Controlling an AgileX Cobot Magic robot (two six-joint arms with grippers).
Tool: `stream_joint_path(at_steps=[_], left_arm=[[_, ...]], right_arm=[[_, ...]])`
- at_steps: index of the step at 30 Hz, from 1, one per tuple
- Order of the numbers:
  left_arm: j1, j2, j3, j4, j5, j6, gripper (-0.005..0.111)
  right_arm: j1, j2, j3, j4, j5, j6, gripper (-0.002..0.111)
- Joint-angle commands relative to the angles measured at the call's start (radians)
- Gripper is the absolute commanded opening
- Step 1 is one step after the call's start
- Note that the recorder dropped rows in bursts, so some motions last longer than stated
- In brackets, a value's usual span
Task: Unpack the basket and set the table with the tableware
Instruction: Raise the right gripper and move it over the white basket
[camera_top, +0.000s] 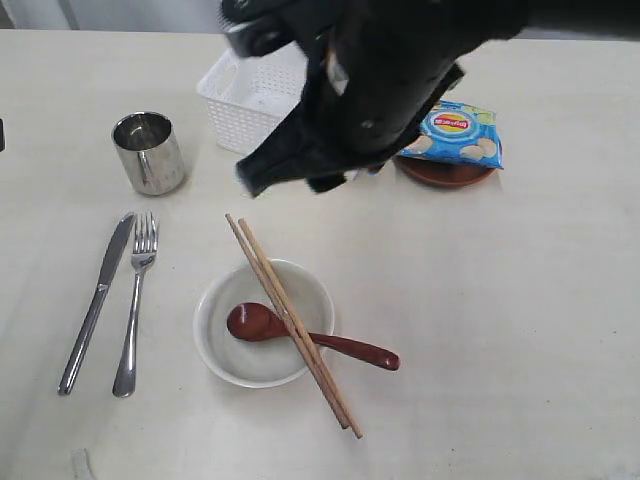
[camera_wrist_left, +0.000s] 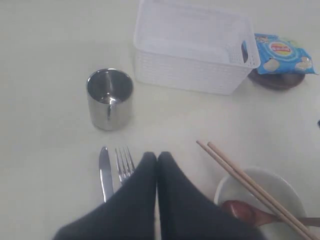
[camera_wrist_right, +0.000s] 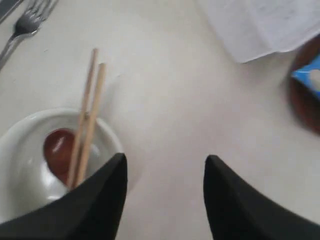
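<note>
The white perforated basket (camera_wrist_left: 190, 75) stands near the counter's (camera_top: 520, 300) far edge, showing only its smooth white floor. Beside it a round reddish-brown plate (camera_top: 445, 177) carries a blue chips bag (camera_top: 455, 135). Toward the near edge, the pale bowl (camera_top: 225, 355) holds the head of a dark red spoon (camera_top: 260, 322), its handle reaching out over the rim. Wooden chopsticks (camera_top: 290, 320) lie slantwise across bowl and spoon. A shiny steel cup (camera_top: 148, 152) stands upright on the left-arm side, with the steel knife (camera_top: 95, 305) and fork (camera_top: 135, 300) parallel below it.

The left claw (camera_wrist_left: 157, 157) hovers over the knife and fork, pressed together and empty. The right claw (camera_wrist_right: 165, 165) gapes wide above bare counter beside the bowl, gripping nothing.
</note>
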Motion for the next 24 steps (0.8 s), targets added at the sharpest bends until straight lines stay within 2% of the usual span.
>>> stream_joint_path(at_steps=[1,5,8,14,19,24], left_arm=[[-0.006,-0.004,0.004,-0.004,-0.01,0.004,0.0],[-0.006,-0.004,0.004,-0.004,-0.01,0.004,0.0],[-0.006,-0.004,0.004,-0.004,-0.009,0.006,0.0],[-0.006,-0.004,0.004,-0.001,-0.015,0.015,0.0],[-0.006,-0.004,0.004,-0.001,-0.015,0.023,0.0],[-0.006,-0.004,0.004,-0.001,-0.015,0.023,0.0]], right_arm=[[-0.142,-0.057,-0.001,-0.074,0.026,0.029,0.046],[-0.319,-0.062,-0.001,-0.072,0.009,0.023,0.046],[-0.392,-0.062,-0.001,-0.01,-0.088,-0.026,0.046],[-0.401,0.023,-0.012,0.181,-0.197,-0.296,0.046],[-0.397,0.109,-0.104,0.236,-0.116,-0.371,0.046],[-0.392,0.076,-0.131,0.408,0.03,-0.472,0.046]])
